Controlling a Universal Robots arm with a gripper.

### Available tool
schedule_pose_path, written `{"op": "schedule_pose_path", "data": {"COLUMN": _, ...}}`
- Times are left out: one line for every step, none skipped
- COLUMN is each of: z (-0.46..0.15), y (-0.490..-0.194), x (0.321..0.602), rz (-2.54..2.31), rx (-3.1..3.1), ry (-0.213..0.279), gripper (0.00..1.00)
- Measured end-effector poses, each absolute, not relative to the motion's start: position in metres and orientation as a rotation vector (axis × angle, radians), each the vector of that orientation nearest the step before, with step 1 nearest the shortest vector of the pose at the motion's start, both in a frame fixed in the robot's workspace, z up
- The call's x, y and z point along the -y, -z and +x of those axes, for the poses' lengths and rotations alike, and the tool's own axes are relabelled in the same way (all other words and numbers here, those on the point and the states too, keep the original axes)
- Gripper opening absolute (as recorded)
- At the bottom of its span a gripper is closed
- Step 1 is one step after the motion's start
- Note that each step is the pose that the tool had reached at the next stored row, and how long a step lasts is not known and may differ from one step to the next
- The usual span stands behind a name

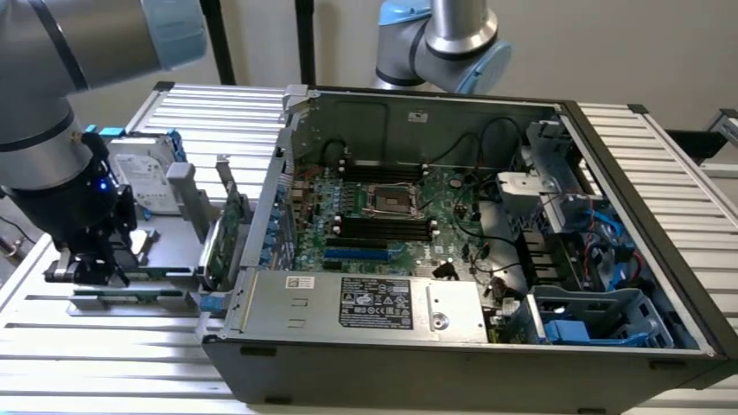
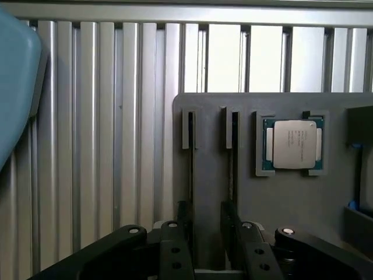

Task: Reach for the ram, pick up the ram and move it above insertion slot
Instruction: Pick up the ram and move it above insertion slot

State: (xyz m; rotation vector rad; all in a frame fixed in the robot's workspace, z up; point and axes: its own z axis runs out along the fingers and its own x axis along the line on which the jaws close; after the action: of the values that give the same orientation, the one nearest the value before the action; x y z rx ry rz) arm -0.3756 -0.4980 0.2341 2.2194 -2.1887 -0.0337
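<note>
Lower left of the exterior view: the gripper hangs low over the grey holder on the slatted table, just left of the open case. The ram stands on edge in the holder, a thin green strip, its long axis running left-right across the frame. From the wrist, the black fingers are partly open, gripping nothing, poised over two slots, each with a dark stick edge-on. Touching or not, I can't tell. A chip sits beside the slots.
</note>
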Motion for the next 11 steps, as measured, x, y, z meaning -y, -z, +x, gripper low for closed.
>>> {"op": "schedule_pose_path", "data": {"z": -0.376, "y": -0.233, "x": 0.498, "rz": 2.219, "rx": 2.189, "ry": 0.034, "gripper": 0.36}}
{"op": "schedule_pose_path", "data": {"z": -0.376, "y": -0.232, "x": 0.498, "rz": 2.219, "rx": 2.188, "ry": 0.034, "gripper": 0.36}}
{"op": "schedule_pose_path", "data": {"z": -0.376, "y": -0.231, "x": 0.499, "rz": 2.219, "rx": 2.188, "ry": 0.034, "gripper": 0.36}}
{"op": "schedule_pose_path", "data": {"z": -0.376, "y": -0.230, "x": 0.499, "rz": 2.219, "rx": 2.188, "ry": 0.035, "gripper": 0.36}}
{"op": "schedule_pose_path", "data": {"z": -0.376, "y": -0.228, "x": 0.499, "rz": 2.219, "rx": 2.188, "ry": 0.035, "gripper": 0.36}}
{"op": "schedule_pose_path", "data": {"z": -0.376, "y": -0.227, "x": 0.499, "rz": 2.219, "rx": 2.188, "ry": 0.035, "gripper": 0.36}}
{"op": "schedule_pose_path", "data": {"z": -0.376, "y": -0.226, "x": 0.500, "rz": 2.218, "rx": 2.188, "ry": 0.035, "gripper": 0.36}}
{"op": "schedule_pose_path", "data": {"z": -0.376, "y": -0.225, "x": 0.500, "rz": 2.218, "rx": 2.188, "ry": 0.036, "gripper": 0.36}}
{"op": "schedule_pose_path", "data": {"z": -0.376, "y": -0.224, "x": 0.500, "rz": 2.218, "rx": 2.188, "ry": 0.036, "gripper": 0.36}}
{"op": "schedule_pose_path", "data": {"z": -0.376, "y": -0.223, "x": 0.500, "rz": 2.218, "rx": 2.187, "ry": 0.036, "gripper": 0.36}}
{"op": "schedule_pose_path", "data": {"z": -0.376, "y": -0.222, "x": 0.501, "rz": 2.218, "rx": 2.187, "ry": 0.036, "gripper": 0.36}}
